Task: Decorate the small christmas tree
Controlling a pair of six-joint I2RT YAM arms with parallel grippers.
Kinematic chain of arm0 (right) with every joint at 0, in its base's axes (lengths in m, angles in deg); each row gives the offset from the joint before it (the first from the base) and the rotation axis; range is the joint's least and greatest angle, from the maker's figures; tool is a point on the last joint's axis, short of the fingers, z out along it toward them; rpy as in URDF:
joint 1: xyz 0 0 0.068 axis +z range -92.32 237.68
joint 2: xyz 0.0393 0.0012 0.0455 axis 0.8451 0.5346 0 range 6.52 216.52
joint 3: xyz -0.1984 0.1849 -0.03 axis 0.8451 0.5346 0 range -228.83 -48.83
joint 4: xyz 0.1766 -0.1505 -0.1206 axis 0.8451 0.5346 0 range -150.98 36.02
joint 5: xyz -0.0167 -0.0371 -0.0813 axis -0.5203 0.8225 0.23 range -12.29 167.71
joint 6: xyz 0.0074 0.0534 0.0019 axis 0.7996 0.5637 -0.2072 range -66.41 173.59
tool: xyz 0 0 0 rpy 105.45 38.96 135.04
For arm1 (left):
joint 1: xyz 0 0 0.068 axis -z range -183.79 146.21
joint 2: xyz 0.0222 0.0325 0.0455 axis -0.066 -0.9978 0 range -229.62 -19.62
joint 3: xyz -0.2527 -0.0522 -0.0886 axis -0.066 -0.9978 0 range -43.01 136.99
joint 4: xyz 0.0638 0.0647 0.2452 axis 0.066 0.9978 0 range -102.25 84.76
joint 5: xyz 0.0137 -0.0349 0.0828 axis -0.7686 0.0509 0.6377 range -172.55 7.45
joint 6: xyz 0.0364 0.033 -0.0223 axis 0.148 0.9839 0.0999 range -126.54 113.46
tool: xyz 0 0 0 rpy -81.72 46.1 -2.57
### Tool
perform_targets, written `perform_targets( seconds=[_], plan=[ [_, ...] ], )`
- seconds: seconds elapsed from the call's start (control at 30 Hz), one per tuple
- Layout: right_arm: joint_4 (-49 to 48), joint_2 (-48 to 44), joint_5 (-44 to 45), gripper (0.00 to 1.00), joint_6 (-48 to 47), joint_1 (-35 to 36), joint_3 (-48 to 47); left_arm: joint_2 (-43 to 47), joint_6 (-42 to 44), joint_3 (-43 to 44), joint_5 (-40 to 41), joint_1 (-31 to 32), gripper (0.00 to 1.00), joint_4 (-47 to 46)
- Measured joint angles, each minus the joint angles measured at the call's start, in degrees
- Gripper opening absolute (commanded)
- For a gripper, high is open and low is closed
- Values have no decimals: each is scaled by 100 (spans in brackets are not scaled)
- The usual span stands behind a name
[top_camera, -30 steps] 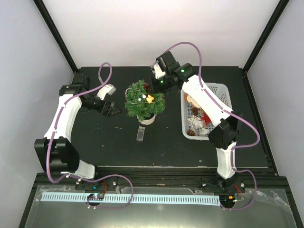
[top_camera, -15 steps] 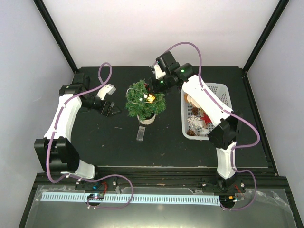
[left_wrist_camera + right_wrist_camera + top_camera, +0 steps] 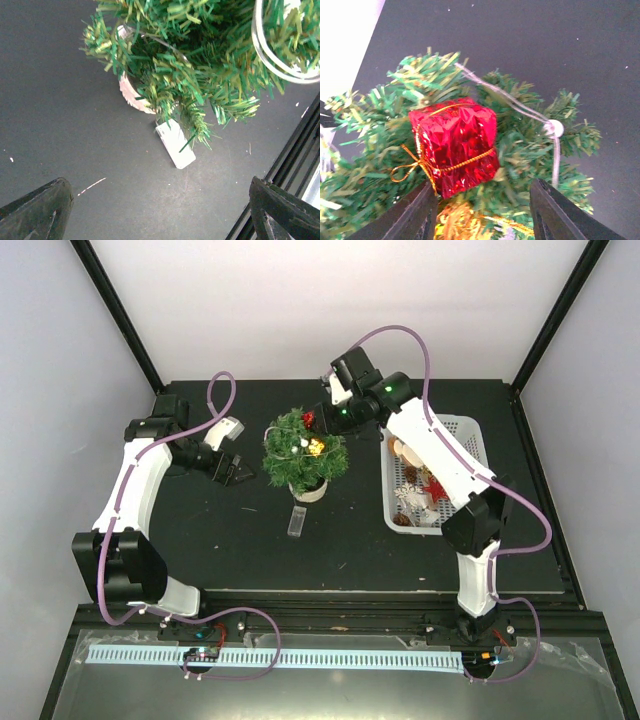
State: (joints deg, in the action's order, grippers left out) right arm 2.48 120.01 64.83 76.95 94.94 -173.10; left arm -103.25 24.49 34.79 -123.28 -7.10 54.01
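Right pincer (image 3: 482, 190) drew back slightly, jaws apart (left pincer (image 3: 160, 215) too); red gift box (image 3: 454, 145) sat ahead on the small christmas tree (image 3: 525, 150).

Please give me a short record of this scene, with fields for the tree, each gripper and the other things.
Tree: small bushy green christmas tree, upright on the black table
On tree: shiny red foil gift box with gold cord; white bead string
Right gripper: open, fingers either side of the red box
Left gripper: open, empty, left of the tree
By tree base: small pale flat rectangle
Right side: white plastic basket holding ornaments
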Motion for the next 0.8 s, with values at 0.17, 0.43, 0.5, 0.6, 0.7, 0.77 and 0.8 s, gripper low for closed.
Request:
perform_targets(
  seconds=[0.17,0.43,0.5,0.6,0.7,0.77,0.8],
  plan=[
    [2,-31,52,53,0,-2,0,0,2,0,0,0,96,2],
    [2,-35,79,52,0,-2,0,0,7,0,0,0,96,9],
    [2,-42,76,51,4,-2,0,0,7,0,0,0,96,9],
    [2,-85,68,51,4,-2,2,0,9,0,0,0,96,11],
    [-9,-168,33,51,11,-2,17,0,9,0,0,0,96,11],
    [-24,-267,2,50,37,-13,63,0,11,-2,0,0,96,11],
    [-35,-315,-26,49,61,-31,90,0,13,-2,0,0,96,11]
  ],
)
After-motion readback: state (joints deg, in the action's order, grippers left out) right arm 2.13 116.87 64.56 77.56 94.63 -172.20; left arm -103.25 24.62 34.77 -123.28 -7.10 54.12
